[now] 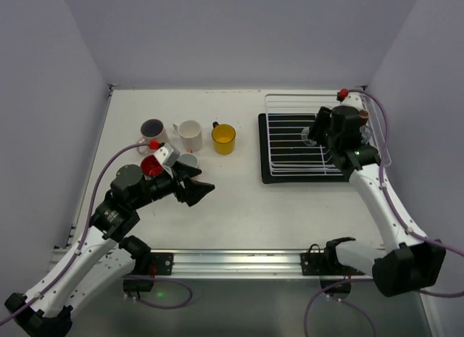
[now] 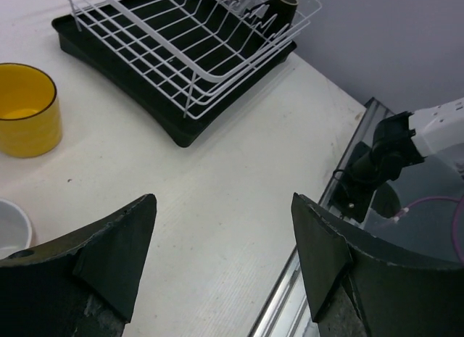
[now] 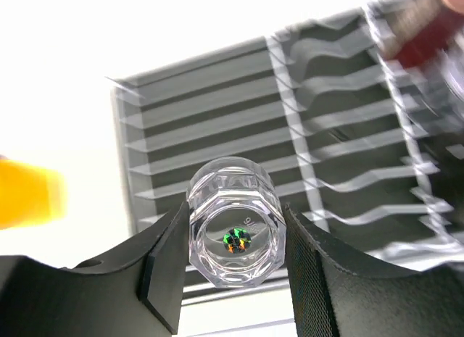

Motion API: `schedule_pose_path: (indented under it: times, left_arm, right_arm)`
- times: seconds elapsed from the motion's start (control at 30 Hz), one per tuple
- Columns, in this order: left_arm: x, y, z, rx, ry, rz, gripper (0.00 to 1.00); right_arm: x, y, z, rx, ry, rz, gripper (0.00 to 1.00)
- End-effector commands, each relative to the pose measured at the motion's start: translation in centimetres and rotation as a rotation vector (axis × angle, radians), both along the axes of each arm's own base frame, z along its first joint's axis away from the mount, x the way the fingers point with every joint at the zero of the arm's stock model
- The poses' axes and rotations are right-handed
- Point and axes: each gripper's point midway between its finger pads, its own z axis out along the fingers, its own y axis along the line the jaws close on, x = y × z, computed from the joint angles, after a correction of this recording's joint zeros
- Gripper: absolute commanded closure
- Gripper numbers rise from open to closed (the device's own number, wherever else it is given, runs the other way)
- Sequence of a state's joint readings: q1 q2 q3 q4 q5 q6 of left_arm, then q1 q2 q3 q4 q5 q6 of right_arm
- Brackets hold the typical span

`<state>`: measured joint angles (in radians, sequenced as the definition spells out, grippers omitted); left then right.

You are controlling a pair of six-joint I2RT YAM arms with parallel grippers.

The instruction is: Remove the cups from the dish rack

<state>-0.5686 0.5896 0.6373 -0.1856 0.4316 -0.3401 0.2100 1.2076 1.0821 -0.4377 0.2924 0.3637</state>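
Note:
The white wire dish rack (image 1: 290,145) sits on a black tray at the right. My right gripper (image 1: 317,134) is shut on the clear glass (image 3: 235,221) and holds it on its side above the rack's wires (image 3: 312,127). A dark brown cup (image 2: 284,7) stands in the rack's far corner. My left gripper (image 1: 203,188) is open and empty, high over the table, its fingers (image 2: 116,243) wide apart. Left of the rack stand a yellow cup (image 1: 223,138), a white cup (image 1: 190,134), a cream cup with dark inside (image 1: 152,128), a red cup (image 1: 152,165) and another white cup (image 1: 188,161).
A metal rail (image 1: 232,261) runs along the table's near edge. Grey walls close in the back and both sides. The right arm's base (image 2: 384,156) shows in the left wrist view. Bare table lies between the left gripper and the rack.

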Motion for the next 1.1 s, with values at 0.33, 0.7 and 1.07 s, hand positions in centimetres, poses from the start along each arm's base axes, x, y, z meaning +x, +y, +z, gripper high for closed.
schedule_pose_path:
  times: [0.33, 0.7, 1.07]
  left_arm:
    - [-1.5, -5.2, 7.0, -0.443, 0.126, -0.286, 0.33]
    - [-0.5, -6.9, 5.9, -0.532, 0.239, -0.299, 0.44]
    - [-0.6, -8.0, 5.5, -0.527, 0.267, -0.324, 0.59]
  right_arm:
    - [-12.1, 15.1, 12.5, 0.728, -0.473, 0.810, 0.85]
    - [-16.9, 21.5, 11.2, 0.881, -0.402, 1.067, 0.85]
    - [-16.8, 23.8, 9.2, 0.919, -0.332, 1.089, 0.85]
